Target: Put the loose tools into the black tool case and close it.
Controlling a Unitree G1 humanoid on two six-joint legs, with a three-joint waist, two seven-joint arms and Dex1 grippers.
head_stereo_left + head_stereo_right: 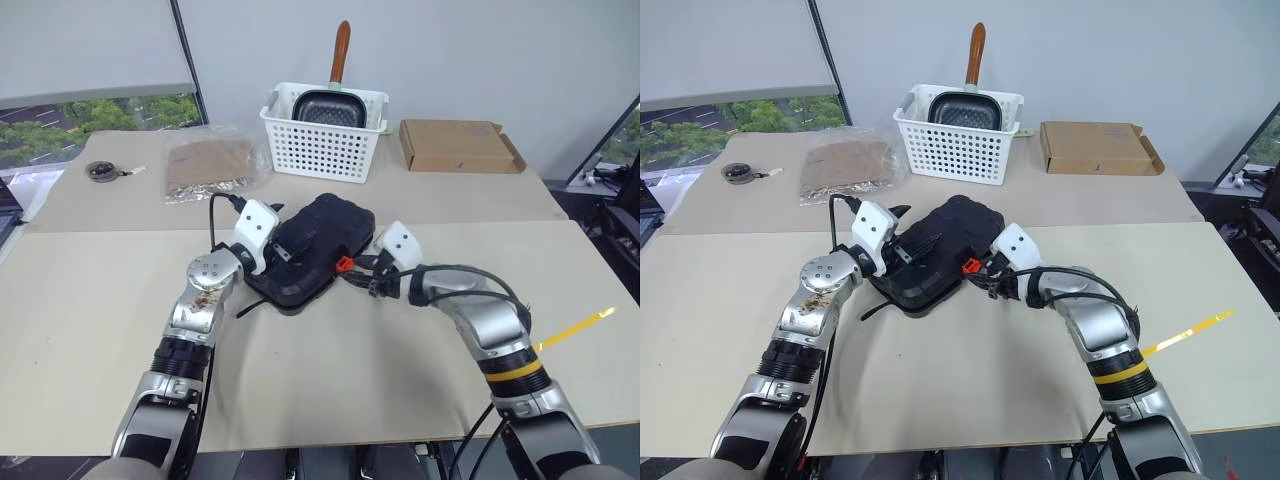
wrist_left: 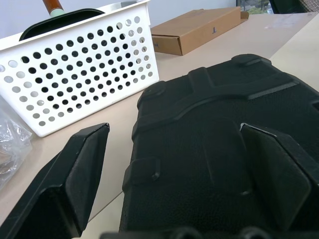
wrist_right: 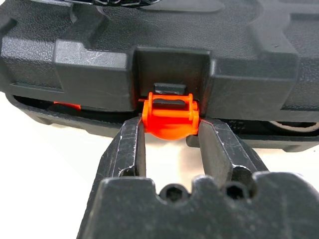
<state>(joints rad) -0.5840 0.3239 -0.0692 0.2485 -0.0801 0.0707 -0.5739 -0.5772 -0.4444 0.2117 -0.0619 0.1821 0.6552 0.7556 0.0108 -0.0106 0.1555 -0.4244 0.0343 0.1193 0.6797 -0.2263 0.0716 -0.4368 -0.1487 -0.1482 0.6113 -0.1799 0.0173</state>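
Note:
The black tool case [image 1: 322, 232] lies in the middle of the table with its lid down and a thin slit left along the front edge. My right gripper [image 3: 169, 127] is shut on the case's small orange latch [image 3: 168, 118], one finger on each side of it. My left gripper [image 2: 182, 164] is open, its fingers [image 2: 82, 172] spread wide over the left end of the ribbed lid [image 2: 214, 124]. The loose tools are hidden, apart from a sliver of orange [image 3: 67, 105] in the slit.
A white perforated basket [image 1: 322, 140] holding a pan stands behind the case. A flat cardboard box [image 1: 455, 146] lies at the back right. A clear bag of brown material [image 1: 208, 165] and a small round tape measure [image 1: 102, 171] lie at the back left.

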